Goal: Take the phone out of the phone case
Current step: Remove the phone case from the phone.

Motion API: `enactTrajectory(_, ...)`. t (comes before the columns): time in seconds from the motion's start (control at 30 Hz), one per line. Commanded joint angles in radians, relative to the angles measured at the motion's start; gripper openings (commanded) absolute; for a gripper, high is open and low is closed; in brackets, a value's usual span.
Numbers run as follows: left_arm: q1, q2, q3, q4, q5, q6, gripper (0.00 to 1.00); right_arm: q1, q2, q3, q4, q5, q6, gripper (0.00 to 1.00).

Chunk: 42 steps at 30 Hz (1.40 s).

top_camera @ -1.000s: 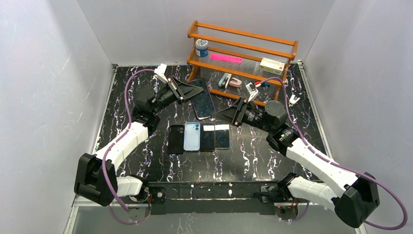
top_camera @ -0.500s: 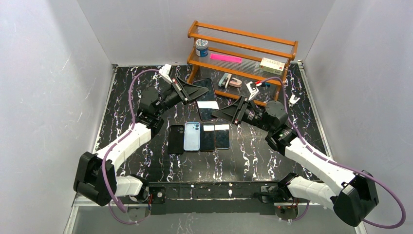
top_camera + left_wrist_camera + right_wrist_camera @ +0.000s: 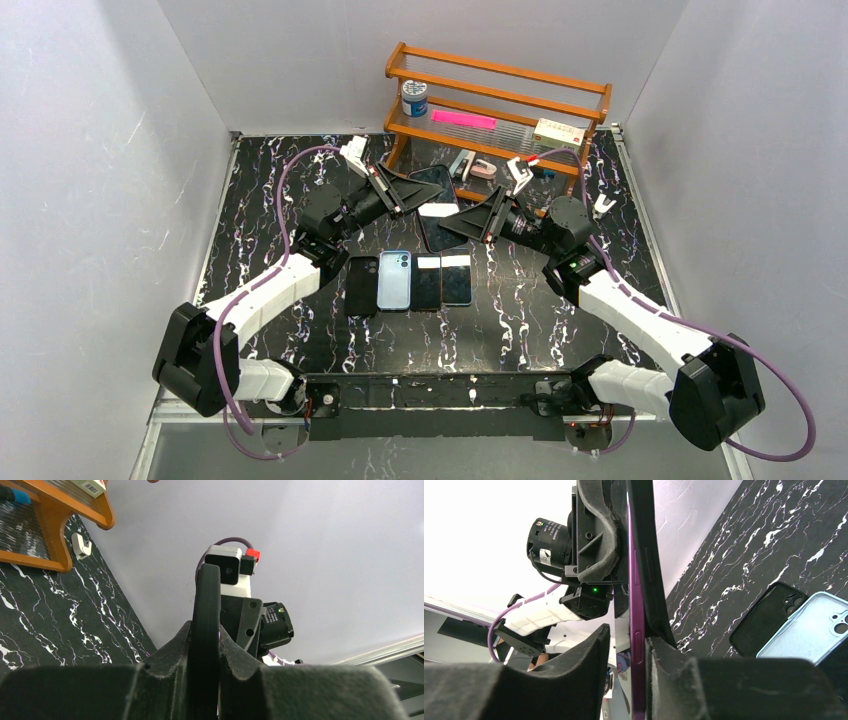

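A purple phone (image 3: 638, 645) in a black case (image 3: 644, 540) is held in the air between both arms, in front of the rack, in the top view (image 3: 441, 212). My left gripper (image 3: 408, 192) is shut on the case's black edge (image 3: 206, 595), seen edge-on between its fingers (image 3: 175, 645). My right gripper (image 3: 472, 216) has its jaws round the phone's opposite end (image 3: 626, 635). The phone lies against one finger (image 3: 664, 655), and a gap shows between it and the other finger (image 3: 589, 650). The case flares away from the phone's purple side there.
Two empty cases, one black (image 3: 361, 285) and one light blue (image 3: 394, 279), lie in a row with two phones (image 3: 441, 281) on the black marble table (image 3: 260, 200). A wooden rack (image 3: 497, 110) with small items stands at the back. White walls enclose the table.
Both arms have carried the phone slightly to the right. Its tilt is about the same, and as much of its face shows from above.
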Motion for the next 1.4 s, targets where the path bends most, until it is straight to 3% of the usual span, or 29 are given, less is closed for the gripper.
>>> enactTrajectory(0.0, -0.092, -0.024, 0.015, 0.080, 0.161, -0.017, 0.00, -0.018, 0.037, 0.069, 0.110, 0.046, -0.013, 0.32)
enactTrajectory(0.13, -0.091, -0.045, 0.011, 0.048, 0.135, 0.030, 0.00, -0.034, 0.026, 0.064, 0.108, 0.034, -0.009, 0.13)
enactTrajectory(0.2, -0.087, -0.051, 0.012, 0.022, 0.110, 0.058, 0.07, -0.043, 0.017, 0.065, 0.105, 0.023, -0.006, 0.02)
enactTrajectory(0.5, -0.063, -0.129, -0.010, -0.053, -0.021, 0.160, 0.61, -0.093, -0.025, 0.091, 0.071, -0.006, 0.004, 0.01)
enactTrajectory(0.63, -0.060, -0.204, -0.030, -0.151, -0.085, 0.236, 0.75, -0.114, -0.031, 0.110, 0.066, -0.015, 0.012, 0.01)
enactTrajectory(0.93, -0.059, -0.305, -0.097, -0.350, -0.160, 0.318, 0.76, -0.123, -0.016, 0.154, 0.098, -0.023, 0.040, 0.01)
enactTrajectory(1.37, -0.066, -0.232, -0.064, -0.369, -0.101, 0.329, 0.76, -0.123, -0.028, 0.156, 0.108, -0.028, 0.057, 0.01)
